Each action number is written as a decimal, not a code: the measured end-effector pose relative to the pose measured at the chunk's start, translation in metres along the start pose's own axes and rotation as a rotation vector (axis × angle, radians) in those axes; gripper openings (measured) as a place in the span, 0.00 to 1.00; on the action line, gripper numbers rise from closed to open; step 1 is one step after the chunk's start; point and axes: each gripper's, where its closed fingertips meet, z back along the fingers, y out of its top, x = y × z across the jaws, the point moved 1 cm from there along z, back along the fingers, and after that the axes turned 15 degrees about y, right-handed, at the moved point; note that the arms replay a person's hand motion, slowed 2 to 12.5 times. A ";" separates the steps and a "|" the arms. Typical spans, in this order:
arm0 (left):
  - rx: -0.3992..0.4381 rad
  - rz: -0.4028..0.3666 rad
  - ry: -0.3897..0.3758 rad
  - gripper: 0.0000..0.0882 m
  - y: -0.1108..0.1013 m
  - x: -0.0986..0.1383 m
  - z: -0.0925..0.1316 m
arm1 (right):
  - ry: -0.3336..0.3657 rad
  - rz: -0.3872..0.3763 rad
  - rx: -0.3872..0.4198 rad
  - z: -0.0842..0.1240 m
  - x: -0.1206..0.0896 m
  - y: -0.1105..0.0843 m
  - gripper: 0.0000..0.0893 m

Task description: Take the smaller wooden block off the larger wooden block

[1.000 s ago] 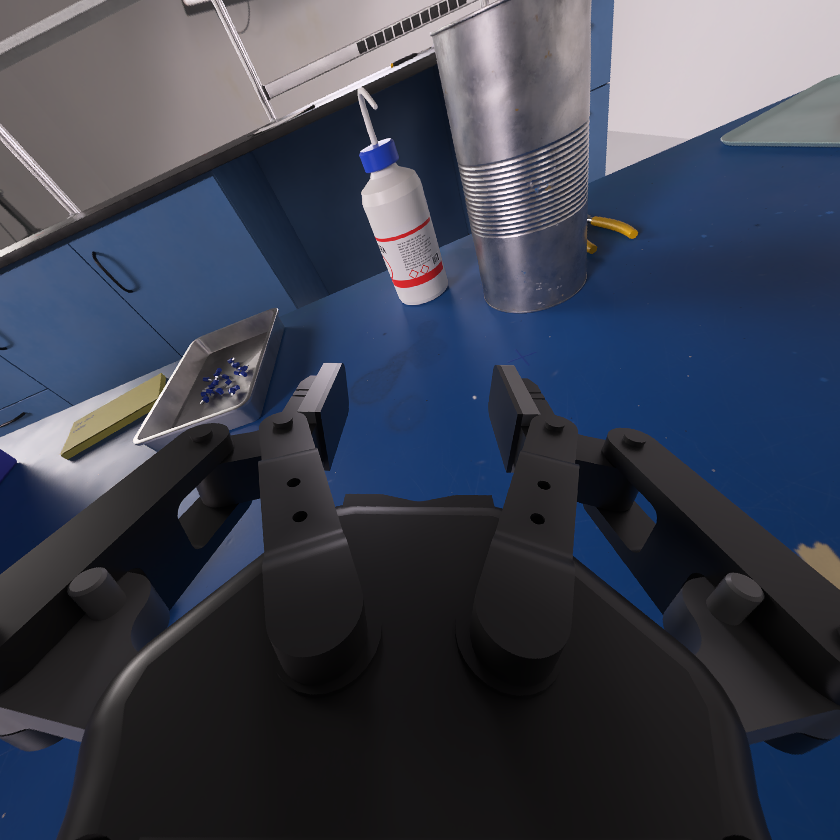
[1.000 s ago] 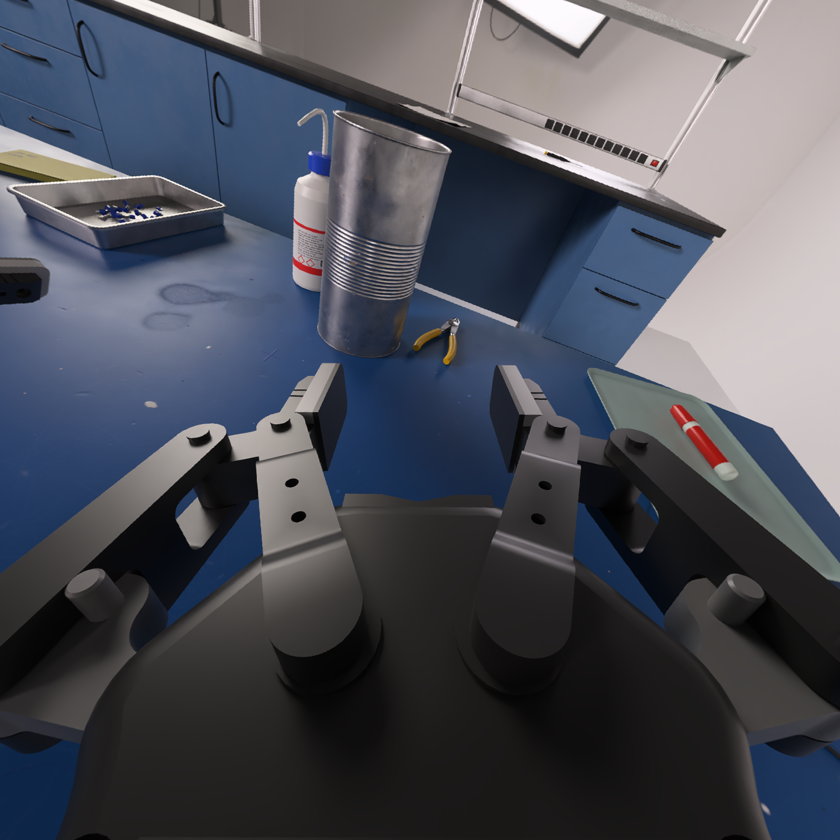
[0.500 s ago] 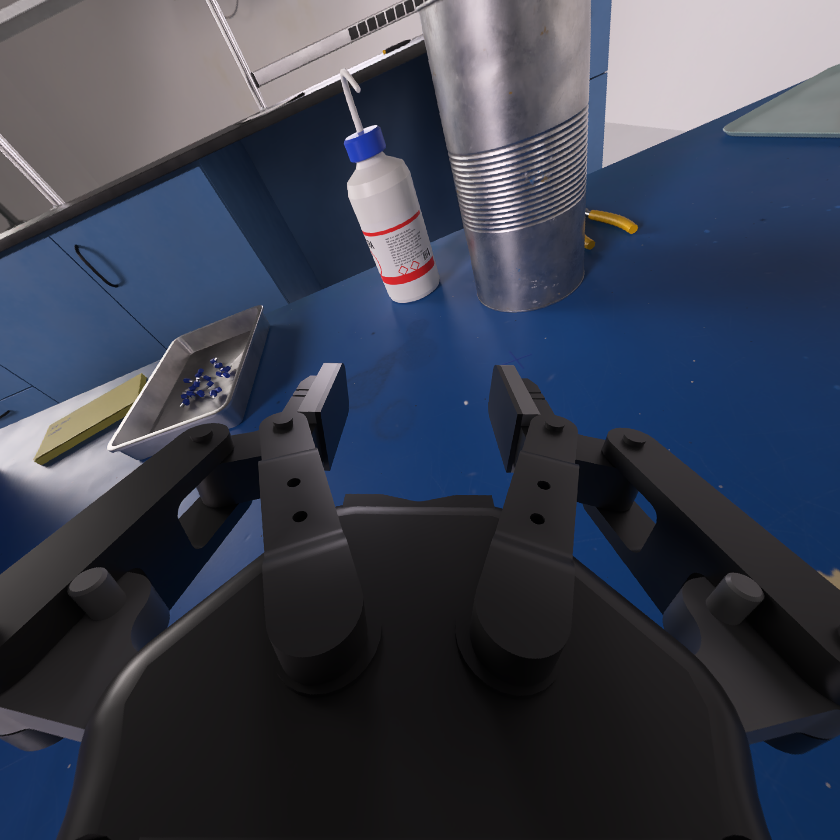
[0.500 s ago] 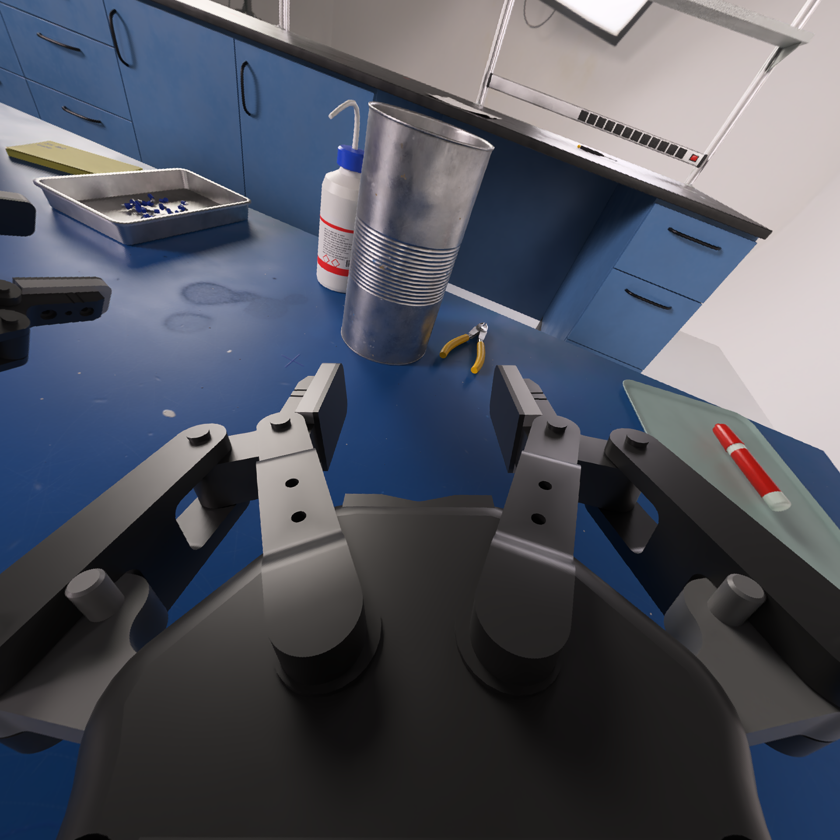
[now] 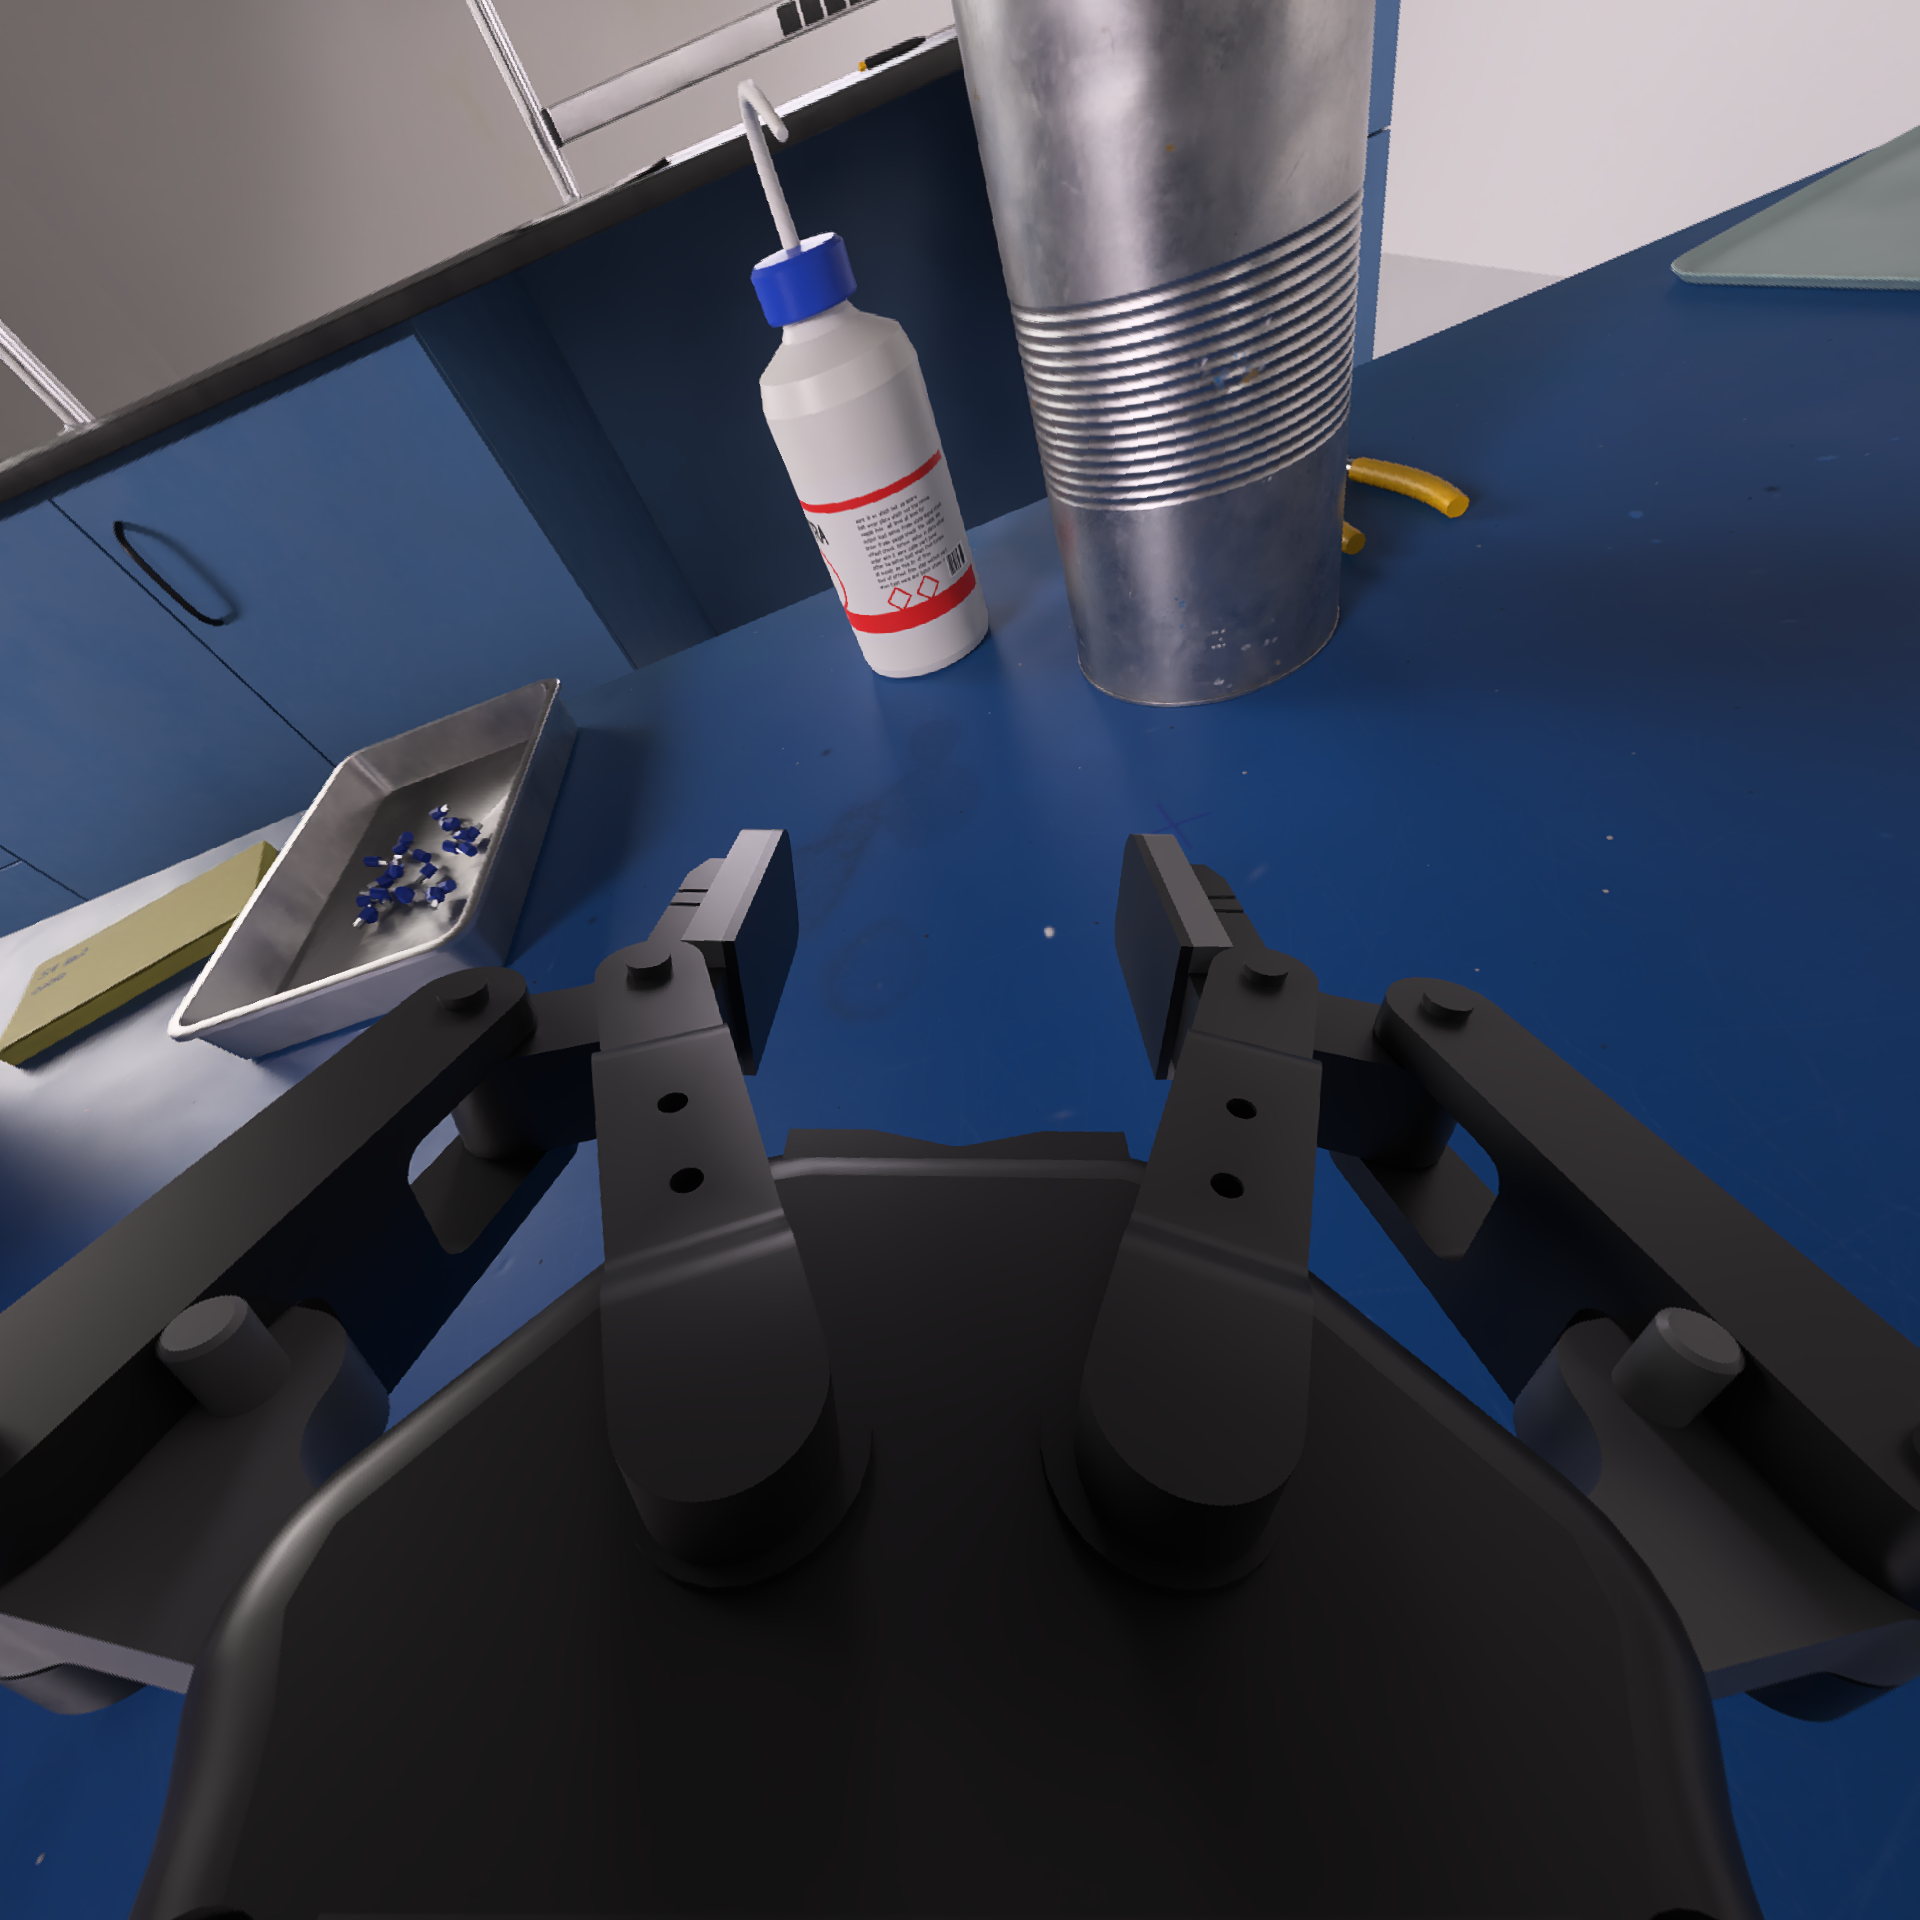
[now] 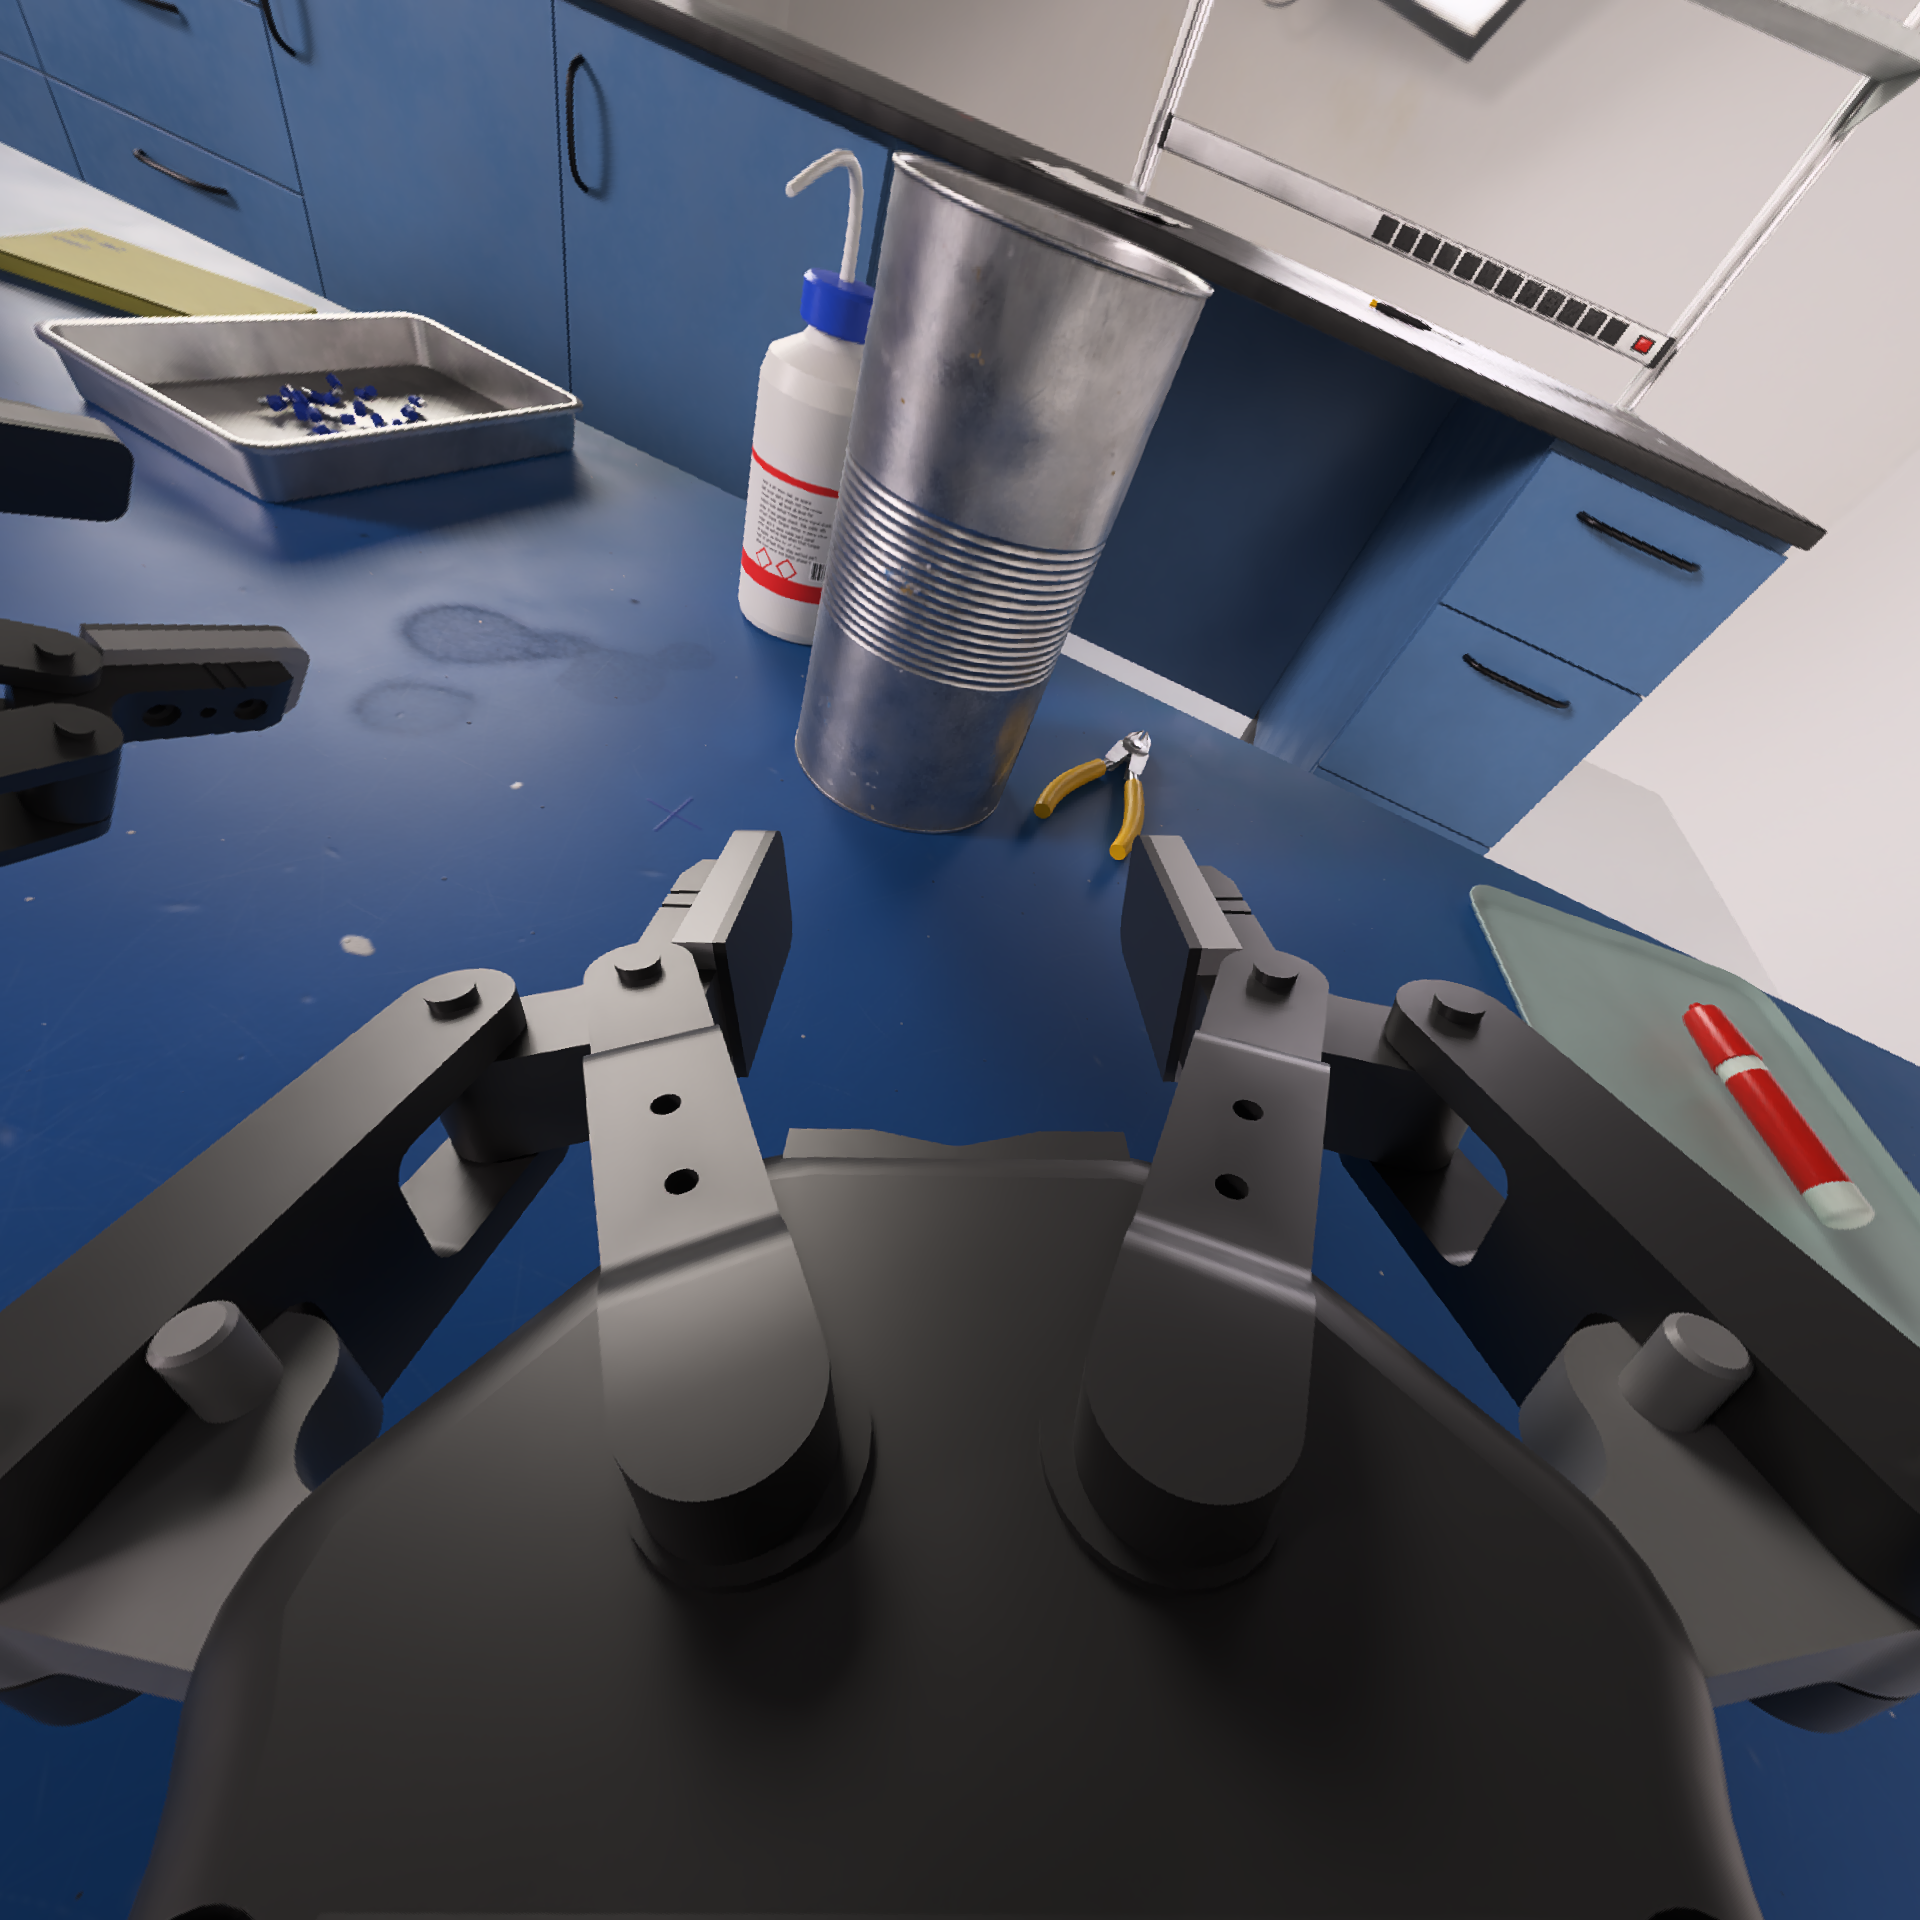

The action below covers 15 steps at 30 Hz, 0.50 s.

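Neither wooden block shows in either view now. My left gripper is open and empty above the blue bench top, with its jaws wide apart. My right gripper is also open and empty above the bench top. The left gripper's fingers show at the left edge of the right wrist view, apart from my right gripper.
A tall metal can and a white wash bottle stand ahead. A steel tray with small blue pieces and a yellow pad lie left. Yellow-handled pliers, a glass tray and a red marker lie right.
Both grippers have moved forward toward the can and bottle, which look larger. A tan sliver at the left wrist view's right edge has gone out of view. More of the left gripper shows in the right view.
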 end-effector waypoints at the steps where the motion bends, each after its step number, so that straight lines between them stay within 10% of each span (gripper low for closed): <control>1: -0.002 0.000 -0.002 0.63 0.000 0.001 -0.001 | 0.001 0.002 -0.005 -0.002 0.000 -0.001 0.65; 15: 0.018 0.020 -0.036 0.63 0.008 0.008 -0.017 | 0.009 0.037 -0.050 -0.032 0.002 -0.008 0.67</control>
